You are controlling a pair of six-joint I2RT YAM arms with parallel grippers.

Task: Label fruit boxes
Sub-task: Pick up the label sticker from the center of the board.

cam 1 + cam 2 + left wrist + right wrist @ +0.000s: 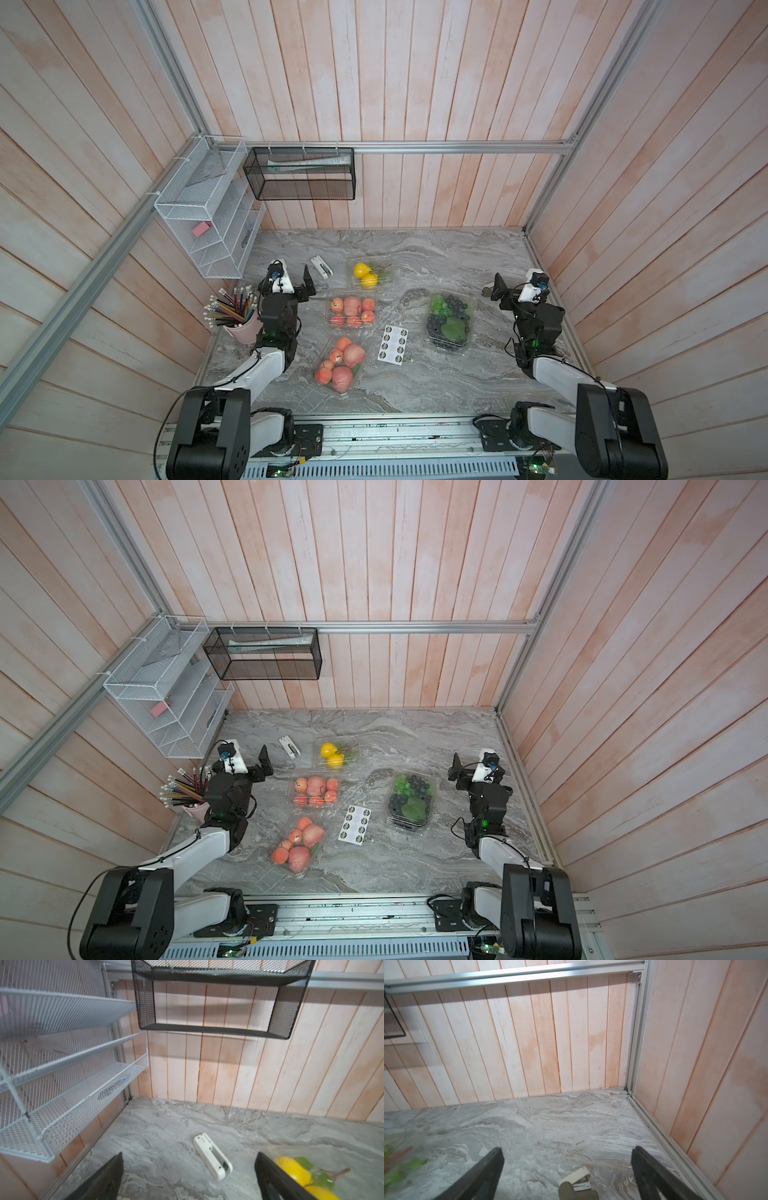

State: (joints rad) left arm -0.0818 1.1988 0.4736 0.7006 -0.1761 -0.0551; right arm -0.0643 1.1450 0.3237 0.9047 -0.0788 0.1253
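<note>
In both top views, a sticker sheet [392, 343] lies on the marble table [415, 386]. The yellow-fruit box [370, 274] is at its 12 o'clock, the far apple box [352, 311] at 10, the near apple box [340, 365] at 8 and the grape box [451, 322] at 3.

Left wrist view: the left gripper [189, 1155] has its jaws spread and holds nothing, framing a white stapler [212, 1156].

Right wrist view: the right gripper [567, 1148] likewise has its jaws wide apart and holds nothing.

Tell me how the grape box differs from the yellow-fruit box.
The grape box is larger than the yellow-fruit box. The grape box is packed with dark and green grapes; the yellow-fruit box holds two yellow fruits and leaves. Both are clear plastic.
</note>
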